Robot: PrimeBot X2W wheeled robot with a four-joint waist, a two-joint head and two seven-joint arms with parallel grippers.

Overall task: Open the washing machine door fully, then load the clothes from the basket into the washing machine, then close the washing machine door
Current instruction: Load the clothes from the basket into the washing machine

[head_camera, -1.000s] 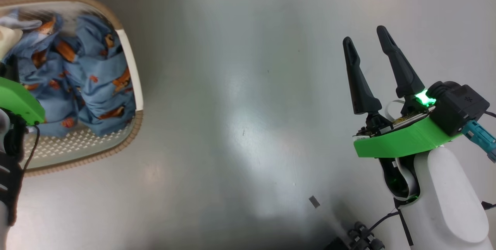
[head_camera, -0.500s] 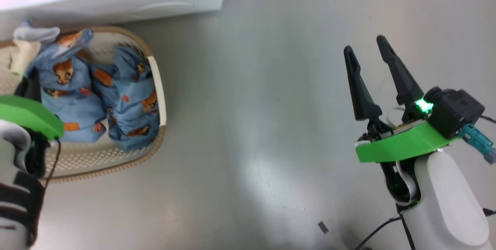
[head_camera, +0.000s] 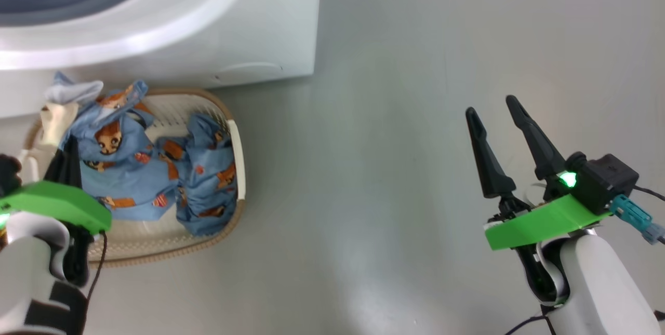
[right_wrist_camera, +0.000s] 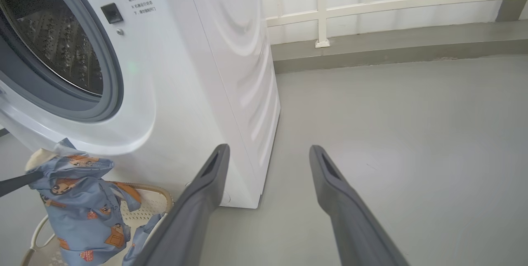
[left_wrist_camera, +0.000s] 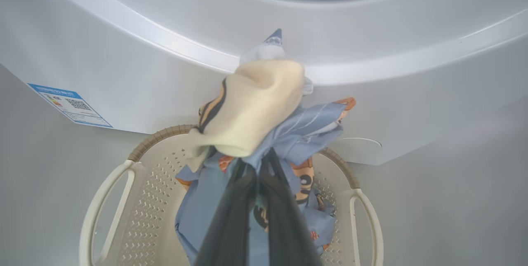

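Loading looks under way. In the head view, clothes [head_camera: 135,179] partly fill the basket [head_camera: 236,143] in front of the washing machine [head_camera: 234,28], and the right gripper [head_camera: 491,106] hangs spread wide and empty over bare floor [head_camera: 389,169].

In the left wrist view, the left gripper [left_wrist_camera: 259,175] is pinched tight on a blue garment [left_wrist_camera: 305,130], lifted above the basket just below the machine's round opening.

In the right wrist view, the drum [right_wrist_camera: 57,47] gapes uncovered and its visible part looks empty. The opening step seems done; loading and closing remain.

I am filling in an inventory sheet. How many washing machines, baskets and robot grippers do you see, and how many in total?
washing machine: 1
basket: 1
grippers: 2 (left gripper shut on the clothes; right gripper open)
Total: 4
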